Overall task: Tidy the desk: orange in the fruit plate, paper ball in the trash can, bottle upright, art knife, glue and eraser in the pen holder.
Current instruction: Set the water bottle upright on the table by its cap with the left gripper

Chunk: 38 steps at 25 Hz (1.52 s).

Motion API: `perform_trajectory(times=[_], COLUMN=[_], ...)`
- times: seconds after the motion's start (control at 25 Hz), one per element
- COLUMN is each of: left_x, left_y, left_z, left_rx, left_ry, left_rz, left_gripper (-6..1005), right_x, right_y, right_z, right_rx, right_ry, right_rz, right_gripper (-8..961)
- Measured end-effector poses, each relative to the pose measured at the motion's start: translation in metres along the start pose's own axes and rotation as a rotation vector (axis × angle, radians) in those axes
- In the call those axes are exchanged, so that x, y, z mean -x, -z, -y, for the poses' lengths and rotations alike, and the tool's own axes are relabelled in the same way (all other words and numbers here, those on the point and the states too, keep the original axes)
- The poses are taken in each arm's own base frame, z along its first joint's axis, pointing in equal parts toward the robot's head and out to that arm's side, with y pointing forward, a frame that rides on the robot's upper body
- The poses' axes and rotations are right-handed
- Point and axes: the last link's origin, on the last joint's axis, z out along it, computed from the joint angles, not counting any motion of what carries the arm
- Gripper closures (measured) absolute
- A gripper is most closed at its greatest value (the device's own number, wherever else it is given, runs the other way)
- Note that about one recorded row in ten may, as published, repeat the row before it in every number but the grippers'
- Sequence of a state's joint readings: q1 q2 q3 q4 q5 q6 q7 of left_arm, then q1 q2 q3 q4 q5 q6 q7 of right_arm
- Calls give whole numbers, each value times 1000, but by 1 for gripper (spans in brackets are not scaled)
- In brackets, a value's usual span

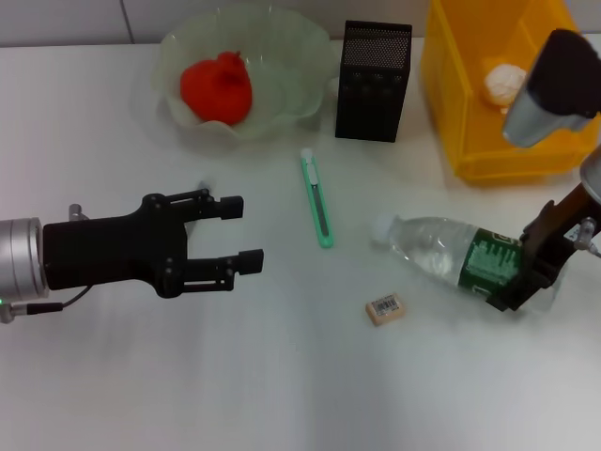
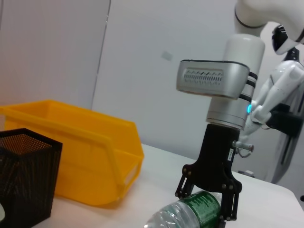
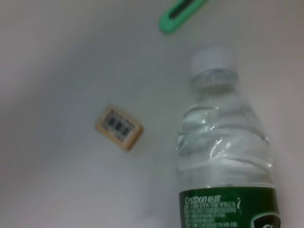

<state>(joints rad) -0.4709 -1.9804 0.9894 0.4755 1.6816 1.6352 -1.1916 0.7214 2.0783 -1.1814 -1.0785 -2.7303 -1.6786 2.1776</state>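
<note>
From the head view, the right hand [image 1: 528,272] was down at the bottle [image 1: 451,254], its fingers set either side of the green-labelled base and open, not pinching it. The bottle lay on its side on the desk [image 1: 282,376], cap pointing away from that hand toward the art knife [image 1: 317,199], with the eraser [image 1: 386,309] just off the bottle's near flank. The left hand [image 1: 230,235] hovered spread and empty, well apart from the bottle, the knife just beyond its fingertips. The orange [image 1: 217,87] sat in the fruit plate [image 1: 300,66], the paper ball [image 1: 504,83] in the yellow trash can [image 1: 451,94], the pen holder [image 1: 373,81] beside it. In the left wrist view, the right hand [image 2: 209,209] straddled the bottle [image 2: 190,211], fingers either side of the label. In the right wrist view, the bottle [image 3: 223,156] filled the right part of the frame, eraser [image 3: 118,128] alongside. The risk as I judged it: a grip this near the base on a water-filled bottle could slip as it swung upright, or the neck could sweep the eraser.
</note>
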Motion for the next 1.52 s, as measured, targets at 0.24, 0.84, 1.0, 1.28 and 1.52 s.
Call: perform_trajectory(times=[0.24,0.84,1.0,1.28,1.52], left_x=[0,-5,-5,-5,-6], left_y=[1,4,5,5,5], left_z=[1,5,5,5,5], left_rx=[-4,-33,-38,-34,-33], left_ry=[-4,-12,-13,-14,-15], left_rz=[-4,-29,-35,-36,-37], left_gripper=[213,212,212,212,213], right_x=[-6,-28,-33,-36,-43], right_y=[1,-5,-8,-1,14], right_z=[4,5,4,5,5], right_rx=[39,128,146,154,129], right_ry=[-2,-3,-10,-51,-93], right_rz=[84,309,334,267,167], right_gripper=[190,191,192,192,192])
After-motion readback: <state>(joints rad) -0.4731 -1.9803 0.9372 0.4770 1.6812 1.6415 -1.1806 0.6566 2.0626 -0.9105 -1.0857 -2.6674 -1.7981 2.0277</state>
